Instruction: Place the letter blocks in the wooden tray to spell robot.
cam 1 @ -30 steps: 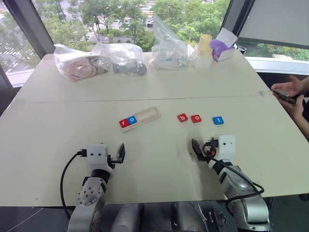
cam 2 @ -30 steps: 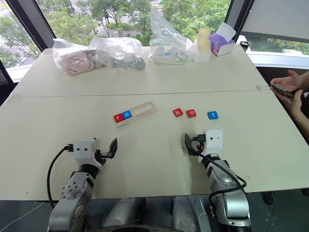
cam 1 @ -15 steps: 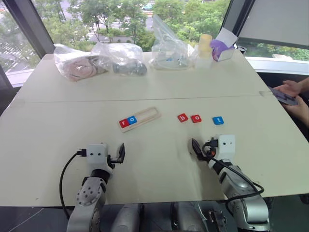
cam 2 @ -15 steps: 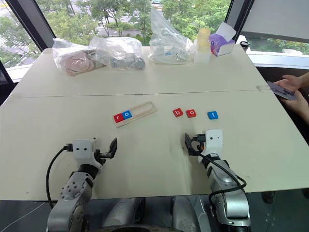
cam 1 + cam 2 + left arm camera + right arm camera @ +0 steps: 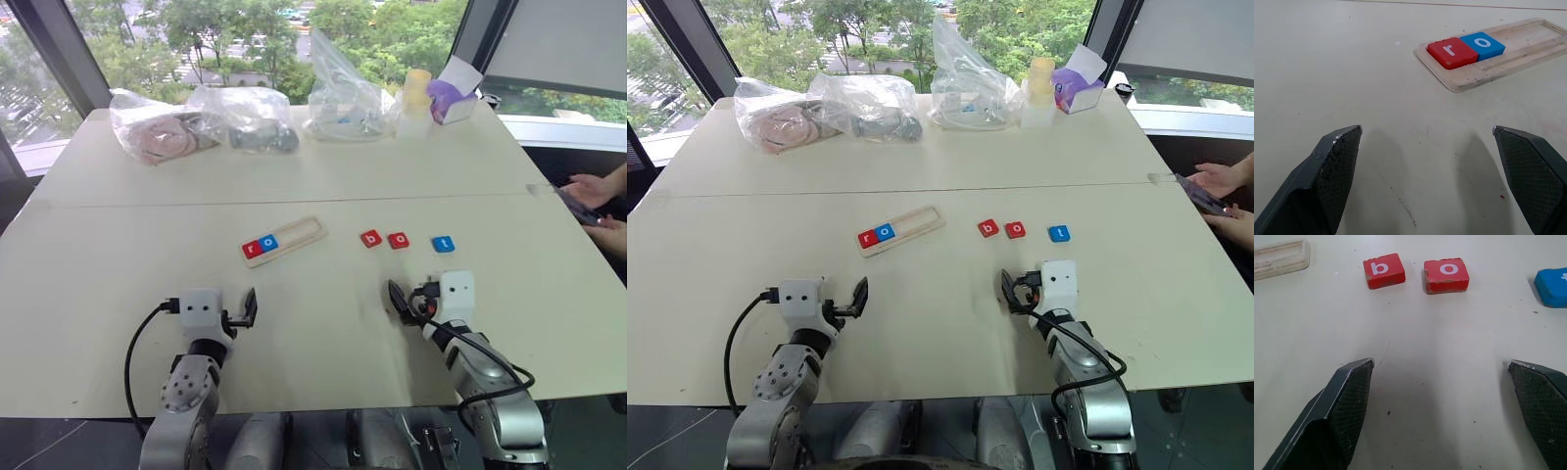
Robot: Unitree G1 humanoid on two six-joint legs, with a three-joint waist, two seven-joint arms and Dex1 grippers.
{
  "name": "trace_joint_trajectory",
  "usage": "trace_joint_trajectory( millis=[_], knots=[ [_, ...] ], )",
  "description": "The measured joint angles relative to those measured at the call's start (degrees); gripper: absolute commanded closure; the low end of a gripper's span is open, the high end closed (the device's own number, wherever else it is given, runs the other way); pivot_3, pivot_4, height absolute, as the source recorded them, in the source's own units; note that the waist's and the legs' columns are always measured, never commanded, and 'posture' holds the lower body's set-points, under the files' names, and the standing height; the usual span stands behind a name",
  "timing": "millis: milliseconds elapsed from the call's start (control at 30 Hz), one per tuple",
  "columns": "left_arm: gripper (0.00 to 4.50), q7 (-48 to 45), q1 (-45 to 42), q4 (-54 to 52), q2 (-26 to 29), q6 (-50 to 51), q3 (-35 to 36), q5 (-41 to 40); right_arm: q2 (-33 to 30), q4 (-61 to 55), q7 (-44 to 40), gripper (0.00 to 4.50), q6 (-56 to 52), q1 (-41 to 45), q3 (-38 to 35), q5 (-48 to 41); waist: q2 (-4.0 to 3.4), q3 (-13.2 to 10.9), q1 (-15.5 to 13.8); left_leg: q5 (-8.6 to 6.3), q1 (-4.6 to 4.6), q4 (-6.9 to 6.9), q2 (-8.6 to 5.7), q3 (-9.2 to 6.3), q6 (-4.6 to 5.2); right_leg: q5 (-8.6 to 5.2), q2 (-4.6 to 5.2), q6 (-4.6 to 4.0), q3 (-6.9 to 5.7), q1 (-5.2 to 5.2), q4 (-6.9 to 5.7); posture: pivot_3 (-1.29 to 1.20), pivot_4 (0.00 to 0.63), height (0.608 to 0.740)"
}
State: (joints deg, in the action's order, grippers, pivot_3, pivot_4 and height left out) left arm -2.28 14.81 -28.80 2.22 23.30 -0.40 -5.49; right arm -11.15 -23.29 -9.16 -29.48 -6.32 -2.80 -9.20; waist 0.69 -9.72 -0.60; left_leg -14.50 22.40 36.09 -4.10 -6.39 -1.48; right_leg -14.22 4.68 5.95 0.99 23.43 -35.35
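Though mostly empty, pale tray (image 5: 284,240)

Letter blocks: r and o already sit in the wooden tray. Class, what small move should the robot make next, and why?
Probably reach the open right gripper forward to the red b block. The wooden tray holds the red r and blue o, so b comes next, and it lies on the table just ahead of that gripper.

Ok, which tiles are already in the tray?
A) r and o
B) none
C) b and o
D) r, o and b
A: the red r and blue o sit side by side at one end of the tray; the red b, red o and blue t lie loose on the table.
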Motion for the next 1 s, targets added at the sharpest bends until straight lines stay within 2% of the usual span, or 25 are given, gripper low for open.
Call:
trace_joint_trajectory(
  millis=[100, 333, 600, 700, 800, 867, 1000],
  knots=[
    [0.00, -0.05, -0.44, -0.14, 0.29, 0.02, -0.13, 0.11, -0.55, 0.08, -0.52, 0.05, 0.41, 0.00, 0.54, 0.70, -0.01, -0.02, -0.07, 0.00, 0.01, 0.00, 0.00, 0.00, 0.00, 0.01, 0.00, -0.01, 0.00, 0.00, 0.00, 0.00, 0.150, 0.740],
    [0.00, -4.38, -4.64, 0.23, 5.95, -0.50, 0.36, -0.01, -8.35, 2.11, -6.60, 0.05, 5.14, 4.63, 1.11, 2.11, -0.06, -0.10, -0.01, 0.01, 0.00, 0.02, -0.01, 0.02, 0.01, 0.06, -0.10, -0.09, -0.03, 0.00, -0.04, 0.00, 0.150, 0.740],
    [0.00, -24.37, -16.99, 6.04, 20.39, -0.15, 8.00, -13.53, -19.27, 2.35, -22.04, 0.05, 1.73, 15.67, 0.38, -4.83, -0.12, -0.19, -0.01, 0.02, 0.01, 0.02, -0.02, 0.03, 0.02, 0.08, -0.09, -0.07, -0.07, 0.00, -0.05, 0.00, 0.150, 0.740],
    [0.00, -34.95, -24.58, 13.76, 27.58, 1.42, 8.27, -18.27, -23.07, 3.32, -29.14, 0.05, -0.93, 20.87, 1.23, -8.61, -0.14, -0.32, 0.00, 0.03, 0.03, 0.05, -0.02, 0.02, 0.03, 0.10, -0.12, -0.10, -0.11, 0.02, -0.07, 0.00, 0.150, 0.740],
    [0.00, -47.81, -33.80, 25.03, 35.86, 0.39, 5.62, -18.54, -24.70, 3.86, -33.01, 0.05, -3.26, 26.39, 1.08, -11.78, -0.16, -0.33, 0.05, 0.03, 0.01, 0.05, -0.02, 0.03, 0.03, 0.10, -0.13, -0.11, -0.12, 0.01, -0.09, 0.00, 0.150, 0.740],
    [0.00, -53.30, -38.65, 32.04, 37.15, -2.74, 3.22, -16.80, -25.15, 3.90, -34.08, 0.05, -3.80, 27.91, 1.17, -12.40, -0.15, -0.32, -0.03, 0.02, 0.01, 0.03, -0.03, 0.04, 0.05, 0.13, -0.11, -0.03, -0.12, -0.01, -0.04, 0.00, 0.150, 0.740],
    [0.00, -61.97, -46.60, 48.64, 36.35, -9.63, -2.48, -12.19, -24.73, 4.13, -34.43, 0.05, -4.08, 28.78, 1.96, -12.45, -0.11, -0.35, -0.08, 0.00, 0.13, 0.01, -0.07, 0.05, 0.08, 0.23, -0.05, 0.15, -0.11, 0.14, -0.05, 0.00, 0.150, 0.740]
  ],
)
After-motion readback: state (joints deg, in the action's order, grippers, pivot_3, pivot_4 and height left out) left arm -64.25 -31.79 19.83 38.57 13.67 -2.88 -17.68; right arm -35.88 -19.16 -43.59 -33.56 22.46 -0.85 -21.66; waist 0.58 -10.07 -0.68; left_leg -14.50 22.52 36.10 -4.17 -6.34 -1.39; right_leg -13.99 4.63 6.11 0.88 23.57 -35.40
